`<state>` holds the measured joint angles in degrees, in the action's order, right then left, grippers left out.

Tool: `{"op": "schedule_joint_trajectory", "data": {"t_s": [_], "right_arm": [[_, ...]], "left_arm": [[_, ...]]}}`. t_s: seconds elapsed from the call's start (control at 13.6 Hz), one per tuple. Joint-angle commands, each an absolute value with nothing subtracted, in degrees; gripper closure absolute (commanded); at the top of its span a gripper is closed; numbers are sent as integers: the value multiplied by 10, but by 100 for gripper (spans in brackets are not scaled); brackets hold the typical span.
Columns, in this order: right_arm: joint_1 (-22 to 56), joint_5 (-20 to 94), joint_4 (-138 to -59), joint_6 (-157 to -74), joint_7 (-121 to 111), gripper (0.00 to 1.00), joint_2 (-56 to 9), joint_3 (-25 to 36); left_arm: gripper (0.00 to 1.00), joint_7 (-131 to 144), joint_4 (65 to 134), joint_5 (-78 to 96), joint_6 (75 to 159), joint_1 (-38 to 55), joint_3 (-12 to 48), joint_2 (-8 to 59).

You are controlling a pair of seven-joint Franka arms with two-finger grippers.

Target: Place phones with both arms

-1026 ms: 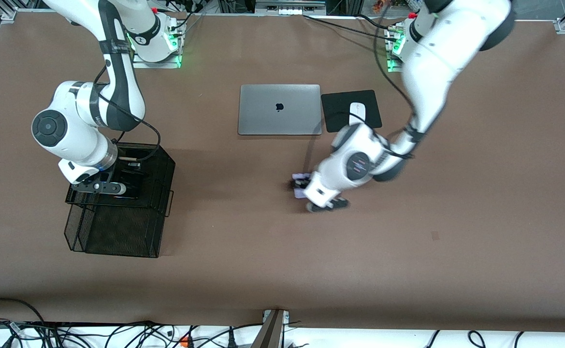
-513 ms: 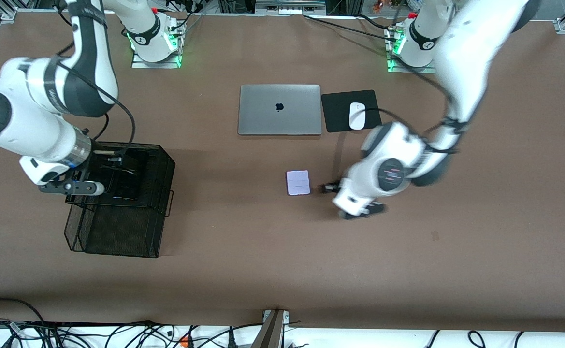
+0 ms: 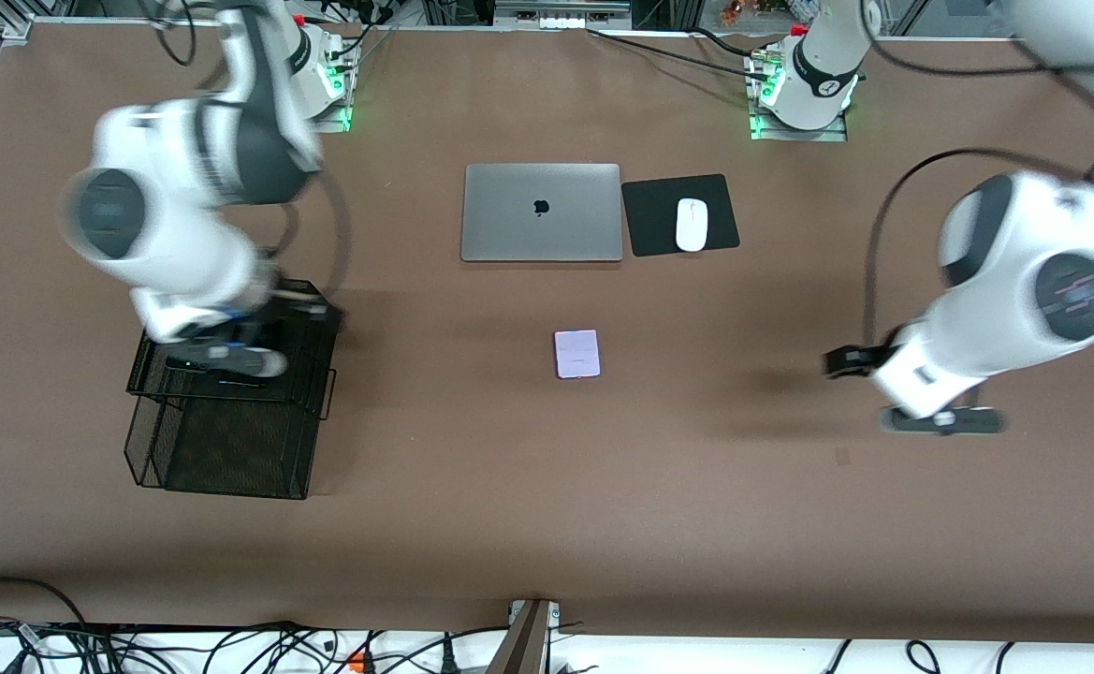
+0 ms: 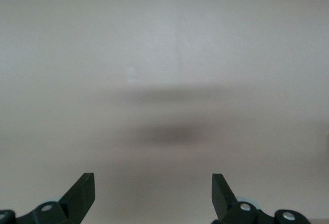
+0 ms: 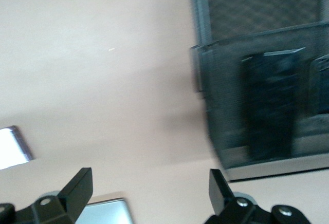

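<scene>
The table (image 3: 547,524) is big, brown and flat. A closed silver laptop (image 3: 541,212) lies near the middle. A white mouse (image 3: 691,225) sits on a black pad (image 3: 654,220) at the laptop's 3 o'clock. Lots of cables (image 3: 228,646) hang along the edge closest to the front camera. Little green lights (image 3: 345,89) glow by my two bases.

The pale lavender phone (image 3: 576,354) lies flat on the bare table at the laptop's 6 o'clock. Nothing touches it. A black wire basket (image 3: 219,449) stands at the phone's 9 o'clock, toward my right arm's end. My right wrist view shows a long black phone (image 5: 270,106) lying inside it. There is another dark thing (image 5: 320,88) beside that phone. I cannot tell what it is.

My left gripper (image 3: 841,360) hangs over bare table at the lavender phone's 3 o'clock, well apart from it. Its fingers are spread wide and hold nothing. My right gripper (image 5: 150,190) is over the basket. Its fingers are spread wide too, and they are empty.

Here is what I think could go wrong. My right hand is well above the basket, but it could bump the rim if it comes down. That might tip the basket or knock the phones inside it. Both my arms look smeared, so I think they are going fast. A fast arm could snag its own cable. The lavender phone is thin and flat. If I have to pick it up, my fingers could push it along the table and miss the grab.
</scene>
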<state>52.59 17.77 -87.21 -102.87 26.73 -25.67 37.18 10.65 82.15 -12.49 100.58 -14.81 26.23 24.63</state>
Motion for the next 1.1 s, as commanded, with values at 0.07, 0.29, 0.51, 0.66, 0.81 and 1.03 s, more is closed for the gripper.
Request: {"op": "schedule_joint_trajectory", "data": {"t_s": [0.07, 0.29, 0.51, 0.66, 0.81, 1.03], "right_arm": [[526, 184, -725, -1054, 432, 0, -379, 267], [563, 179, -652, -1113, 520, 0, -462, 226], [610, 178, -642, -1206, 526, 0, -528, 226], [620, 150, -643, -1250, 510, 0, -560, 226], [622, 120, -646, -1280, 472, 0, -578, 224], [621, 120, -650, -1318, 432, 0, -602, 224]], "left_arm": [[0, 77, 768, -136, 928, -156, 262, 208], [0, 82, 743, -134, 910, -162, 262, 209], [0, 82, 741, -135, 909, -168, 262, 210], [0, 79, 733, -135, 907, -170, 265, 202], [0, 74, 732, -128, 883, -171, 265, 198], [0, 63, 727, -135, 871, -177, 263, 191]]}}
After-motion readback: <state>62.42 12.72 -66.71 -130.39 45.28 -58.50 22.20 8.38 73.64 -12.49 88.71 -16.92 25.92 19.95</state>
